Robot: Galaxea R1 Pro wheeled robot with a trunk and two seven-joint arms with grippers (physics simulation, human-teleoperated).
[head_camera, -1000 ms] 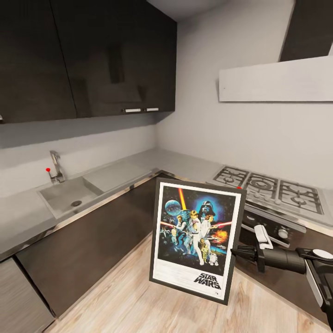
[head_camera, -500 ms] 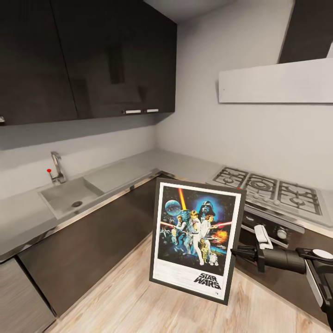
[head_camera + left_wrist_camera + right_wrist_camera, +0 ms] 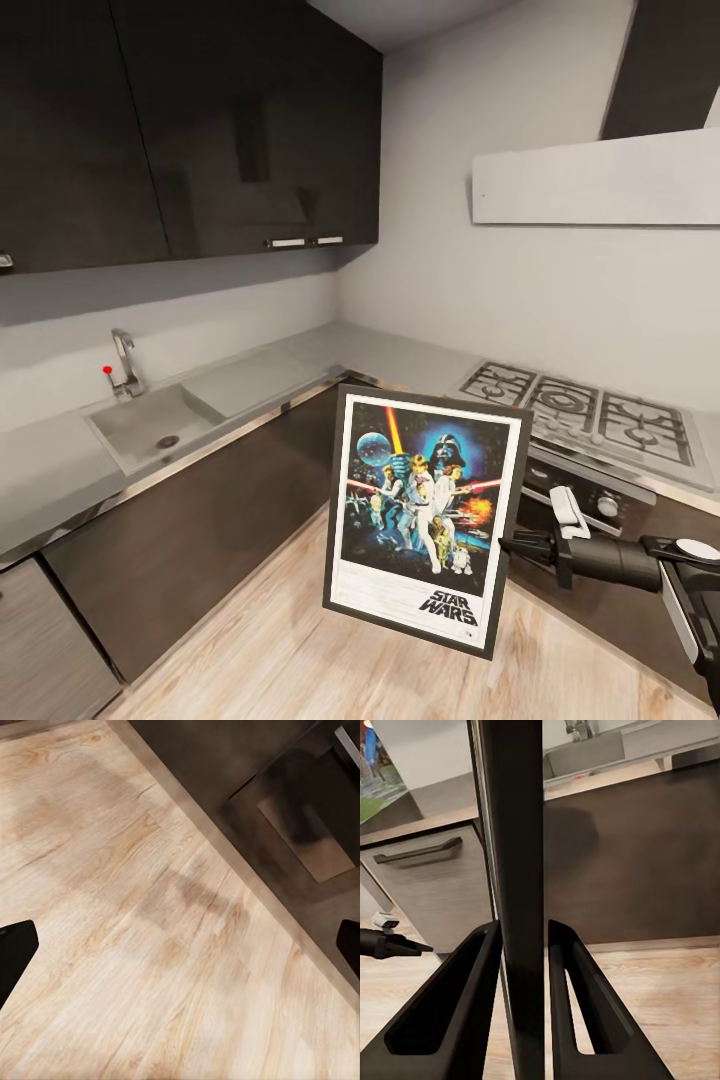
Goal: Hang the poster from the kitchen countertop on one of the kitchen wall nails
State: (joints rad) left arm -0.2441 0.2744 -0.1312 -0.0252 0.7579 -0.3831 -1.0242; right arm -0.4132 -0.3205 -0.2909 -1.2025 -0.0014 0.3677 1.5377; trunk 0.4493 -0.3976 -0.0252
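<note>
The poster (image 3: 425,515), a Star Wars picture in a thin black frame, hangs upright over the wooden floor in front of the corner cabinets. My right gripper (image 3: 508,545) is shut on its right edge. In the right wrist view the two dark fingers (image 3: 585,1020) clamp the poster's black frame (image 3: 521,870) seen edge-on. The pale grey kitchen countertop (image 3: 330,355) runs in an L behind the poster. My left gripper (image 3: 180,949) is open over bare floor, with one fingertip (image 3: 15,952) at each side of the left wrist view. I cannot make out a wall nail.
A sink (image 3: 150,425) with a tap (image 3: 123,362) is set in the left run of the worktop. A steel gas hob (image 3: 585,405) sits to the right under a pale hood (image 3: 600,180). Dark wall cabinets (image 3: 200,120) hang upper left. Wooden floor (image 3: 270,650) lies below.
The whole head picture has shifted slightly, so the camera moved. The poster and the right gripper keep the same place in the picture.
</note>
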